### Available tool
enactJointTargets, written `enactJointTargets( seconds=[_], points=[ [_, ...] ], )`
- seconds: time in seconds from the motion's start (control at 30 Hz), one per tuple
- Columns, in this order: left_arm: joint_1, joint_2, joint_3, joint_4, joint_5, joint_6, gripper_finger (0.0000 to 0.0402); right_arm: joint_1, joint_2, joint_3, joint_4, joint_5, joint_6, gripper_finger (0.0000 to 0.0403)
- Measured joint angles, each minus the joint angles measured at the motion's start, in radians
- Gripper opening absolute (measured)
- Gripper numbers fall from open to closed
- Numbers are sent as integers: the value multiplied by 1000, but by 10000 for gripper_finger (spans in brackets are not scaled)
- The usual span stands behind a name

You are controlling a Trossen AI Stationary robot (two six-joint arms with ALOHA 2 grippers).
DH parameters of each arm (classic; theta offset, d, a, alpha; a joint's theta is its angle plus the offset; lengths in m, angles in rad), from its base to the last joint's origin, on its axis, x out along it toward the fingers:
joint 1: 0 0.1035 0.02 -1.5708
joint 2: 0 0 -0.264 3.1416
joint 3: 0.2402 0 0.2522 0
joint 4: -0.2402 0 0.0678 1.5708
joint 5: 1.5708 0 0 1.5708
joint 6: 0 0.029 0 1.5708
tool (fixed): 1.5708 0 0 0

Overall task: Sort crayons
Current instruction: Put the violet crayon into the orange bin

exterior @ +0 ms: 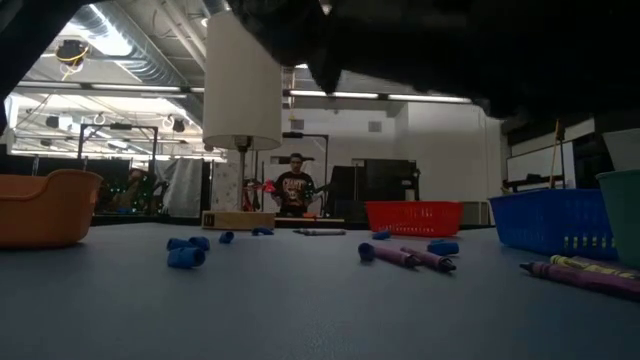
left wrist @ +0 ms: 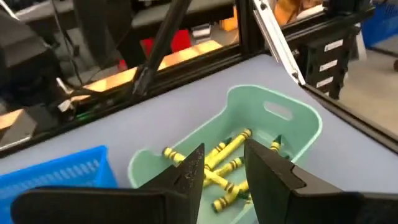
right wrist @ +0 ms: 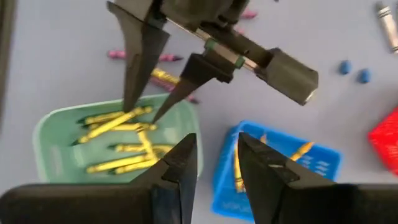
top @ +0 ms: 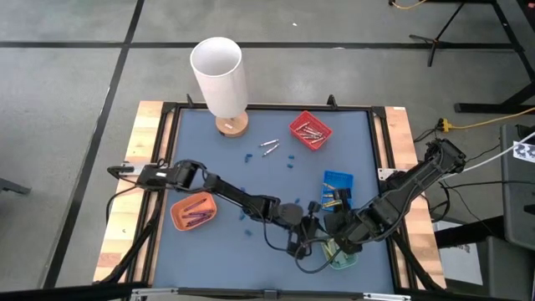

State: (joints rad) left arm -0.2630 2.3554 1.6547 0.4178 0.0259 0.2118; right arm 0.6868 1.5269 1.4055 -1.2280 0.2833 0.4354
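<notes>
Blue-topped table (top: 209,159) with wooden side strips carries a lamp base (top: 231,126), red tray (top: 310,130), blue tray (top: 338,187), orange tray (top: 194,211), green tray (top: 343,256) (partly hidden), loose crayons (top: 268,145) and small blue bits (top: 287,159), possibly caps.

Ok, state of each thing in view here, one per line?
Mint-green plastic tray: upright, holds yellow crayons.
Blue plastic basket: upright, holds gold-orange crayons.
Red plastic basket: upright, holds silver-grey crayons.
Orange tray: upright, holds purple-pink crayons.
Left gripper: open, over the mint tray.
Right gripper: open, empty.
</notes>
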Motion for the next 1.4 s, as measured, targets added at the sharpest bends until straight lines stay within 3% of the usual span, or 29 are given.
enactJointTargets(
  seconds=[0.37, 0.53, 0.77, 0.9, 1.1, 1.2, 1.4],
  points=[
    [-23, -259, 0, -633, -25, -76, 96, 0, 0, 0, 16, 106, -165, 115],
    [-61, -383, 0, -860, -57, -130, 96, 0, 2, -44, 125, 128, -317, 115],
    [-129, -508, -3, -1076, -231, -253, 96, -31, 3, -155, 383, 117, -579, 115],
    [-178, -580, -73, -1078, -344, -319, 96, -99, 3, -206, 489, 54, -671, 115],
    [-251, -714, -308, -1004, -570, -498, 96, -229, 3, -280, 639, -213, -770, 115],
    [-278, -774, -440, -922, -669, -603, 96, -279, 4, -325, 734, -290, -824, 115],
    [-295, -815, -622, -807, -705, -787, 96, -353, 35, -381, 842, -342, -948, 115]
  ],
)
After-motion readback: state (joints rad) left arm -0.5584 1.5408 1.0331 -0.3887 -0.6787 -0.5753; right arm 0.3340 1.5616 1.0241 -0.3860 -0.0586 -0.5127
